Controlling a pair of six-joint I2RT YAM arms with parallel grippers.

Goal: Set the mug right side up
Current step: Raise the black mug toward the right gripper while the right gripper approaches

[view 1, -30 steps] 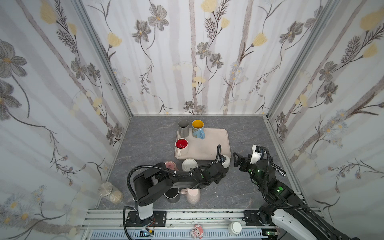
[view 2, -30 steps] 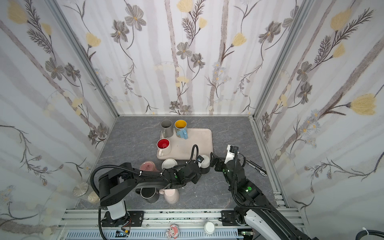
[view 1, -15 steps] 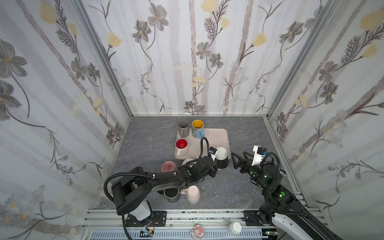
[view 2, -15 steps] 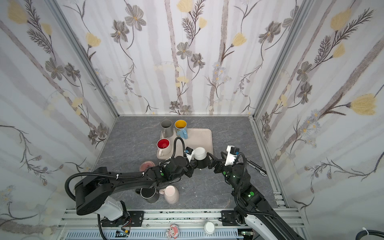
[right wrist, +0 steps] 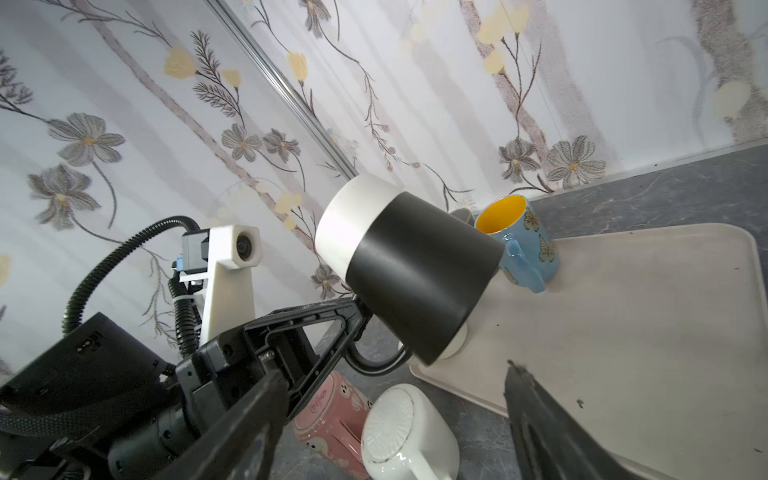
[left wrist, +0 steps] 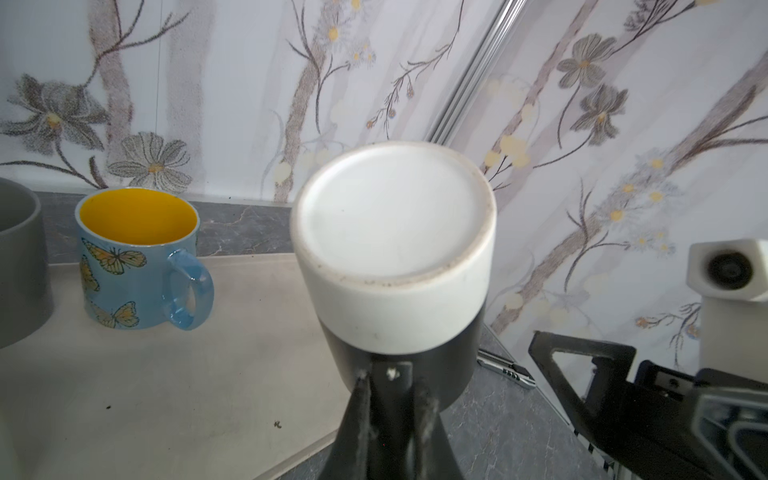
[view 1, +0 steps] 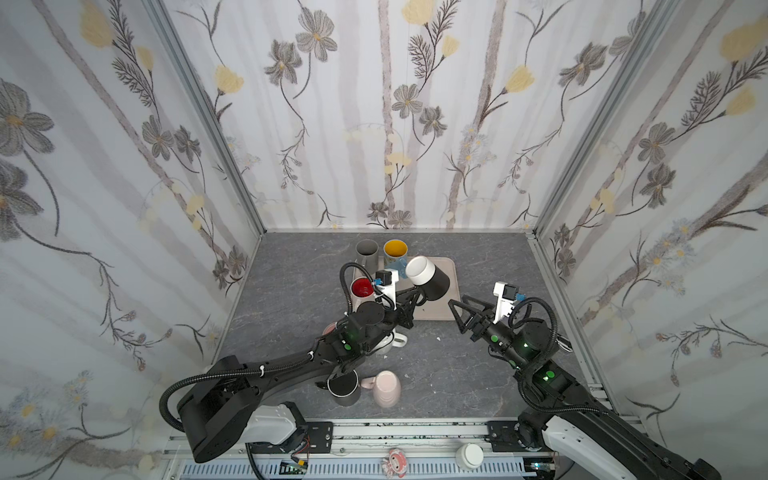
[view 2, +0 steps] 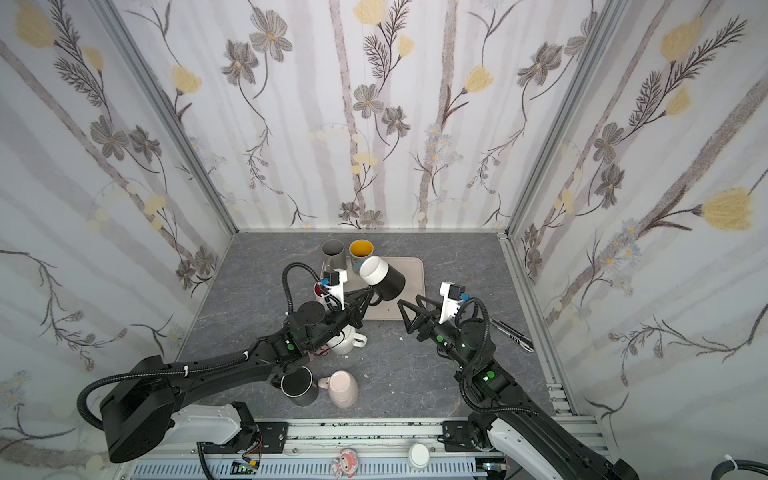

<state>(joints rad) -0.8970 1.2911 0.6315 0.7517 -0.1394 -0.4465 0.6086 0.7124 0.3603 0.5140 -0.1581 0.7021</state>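
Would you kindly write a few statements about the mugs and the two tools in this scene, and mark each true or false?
1. The left tool holds the black-and-white mug by its handle, lifted clear of the tray. True.
2. The right tool is clamped on that mug's body. False: its jaws are open and empty, and it is apart from the mug.
3. The butterfly mug stands upright on the tray. True.
4. The held mug's opening faces up. False: its white base points up, tilted, and the opening faces down.
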